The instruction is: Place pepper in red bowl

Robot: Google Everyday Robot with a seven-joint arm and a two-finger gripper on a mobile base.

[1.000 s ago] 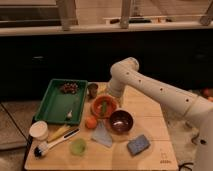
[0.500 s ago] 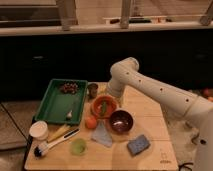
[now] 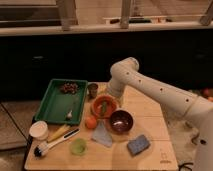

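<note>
Hovering at frame centre, gripper (image 3: 106, 98) over red bowl (image 3: 95, 111), pepper (image 3: 103, 107) within rim (held or released: cannot tell); placement step; next, confirm release, lift straight.

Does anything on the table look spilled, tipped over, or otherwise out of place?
Nothing stands out. The pepper lies inside the red bowl, and the gripper is right above the bowl's far side. The dark bowl beside it stands upright, and no spill shows around them.
</note>
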